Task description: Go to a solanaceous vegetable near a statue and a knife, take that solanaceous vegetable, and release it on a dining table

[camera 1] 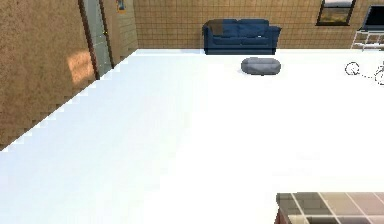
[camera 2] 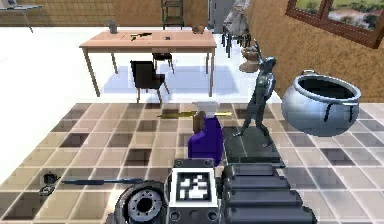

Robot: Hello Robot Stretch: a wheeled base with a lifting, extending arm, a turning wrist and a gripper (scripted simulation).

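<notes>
Arm side view, near to far: the gripper (camera 2: 48,184) lies over bare tabletop tiles (camera 2: 90,150) and holds nothing; its finger state cannot be told. The purple solanaceous vegetable (camera 2: 205,138) stands at about 12 o'clock from it, long axis near 12-to-6. A yellow knife-like object (camera 2: 180,113) lies at the vegetable's 11 o'clock, the statue (camera 2: 262,90) at 2, and the dining tabletop (camera 2: 110,42) beyond at 12.

A checked tile tabletop (camera 2: 100,135) lies beneath the pincer (camera 2: 55,182). Well beyond the pincer stands a wooden desk (camera 2: 170,43) bearing small objects. Toward the arm side view's right of the pincer, a dark statue (camera 2: 262,95) and a grey pot (camera 2: 320,102) rest on the tiles.
</notes>
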